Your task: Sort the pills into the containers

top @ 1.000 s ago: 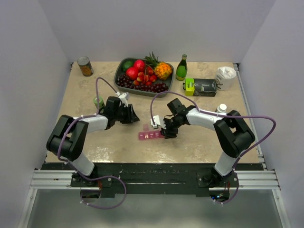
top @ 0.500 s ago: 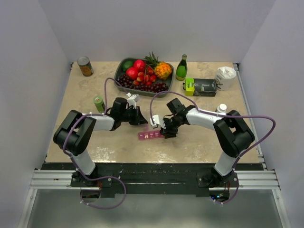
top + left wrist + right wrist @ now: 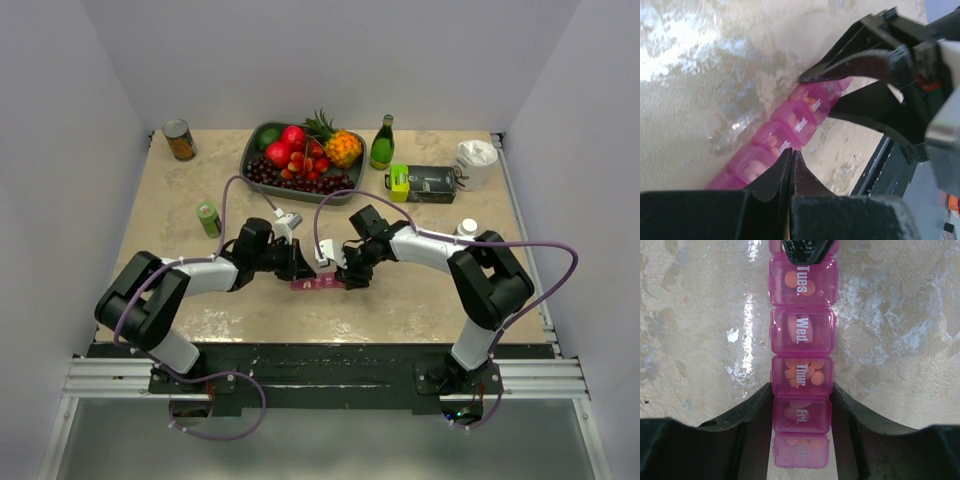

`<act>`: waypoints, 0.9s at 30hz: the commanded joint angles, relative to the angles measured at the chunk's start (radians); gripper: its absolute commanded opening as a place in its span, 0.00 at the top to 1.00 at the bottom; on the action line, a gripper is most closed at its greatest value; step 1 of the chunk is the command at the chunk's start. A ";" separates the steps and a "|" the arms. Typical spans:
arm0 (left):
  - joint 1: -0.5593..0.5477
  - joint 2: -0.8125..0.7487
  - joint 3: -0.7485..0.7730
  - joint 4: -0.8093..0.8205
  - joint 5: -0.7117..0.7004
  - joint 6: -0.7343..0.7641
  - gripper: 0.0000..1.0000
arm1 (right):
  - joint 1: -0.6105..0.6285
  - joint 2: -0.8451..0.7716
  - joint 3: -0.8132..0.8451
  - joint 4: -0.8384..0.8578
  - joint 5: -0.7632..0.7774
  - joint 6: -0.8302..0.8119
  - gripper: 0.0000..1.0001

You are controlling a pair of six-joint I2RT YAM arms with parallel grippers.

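The left gripper (image 3: 303, 270) has swung right, jaws pressed together over the pill organizer (image 3: 318, 283); the right gripper (image 3: 350, 280) clamps its right end

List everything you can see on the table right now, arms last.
organizer: one, pink, front centre
pills: several, orange, inside organizer
can: one, brownish, back left
fruit tray: one, dark, back centre
tall bottle: one, green, right of tray
box: one, black with green end, back right
crumpled item: one, white, back right corner
white bottle: one, right side
small bottle: one, green-capped, left side
left gripper: shut, at organizer's left end
right gripper: shut on organizer
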 commanded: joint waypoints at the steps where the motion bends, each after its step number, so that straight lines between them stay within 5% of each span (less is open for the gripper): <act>1: -0.012 0.024 -0.016 -0.065 -0.045 -0.012 1.00 | 0.002 0.032 0.016 0.024 0.067 0.007 0.84; 9: -0.012 -0.004 0.017 -0.071 -0.116 -0.018 1.00 | 0.001 0.030 0.017 0.021 0.067 0.014 0.84; 19: -0.012 -0.256 0.100 -0.238 -0.198 0.031 1.00 | 0.002 0.038 0.022 0.018 0.067 0.017 0.84; 27: -0.012 -0.163 0.048 -0.194 -0.126 0.020 1.00 | 0.002 0.039 0.022 0.016 0.068 0.018 0.85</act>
